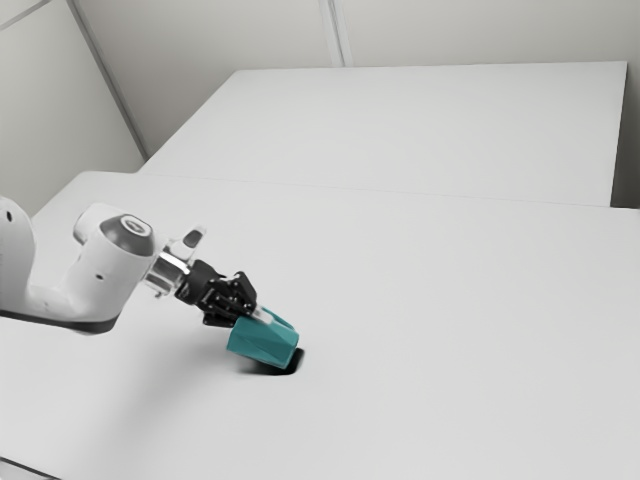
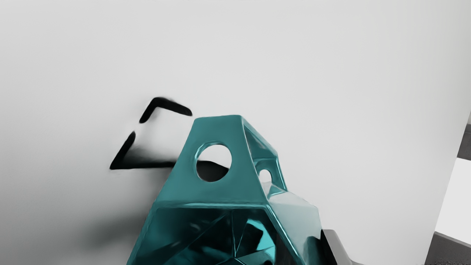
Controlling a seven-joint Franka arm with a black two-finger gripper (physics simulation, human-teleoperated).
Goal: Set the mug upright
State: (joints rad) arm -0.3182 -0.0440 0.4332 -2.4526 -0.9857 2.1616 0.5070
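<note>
At the gripper (image 1: 262, 314), glossy faceted mug (image 2: 213, 193).

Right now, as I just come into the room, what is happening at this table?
A robot arm is handling a teal mug, which its gripper holds at one side. The mug is tilted over the white table, with a dark shadow below it. It is not upright yet, so the job looks unfinished.
</note>
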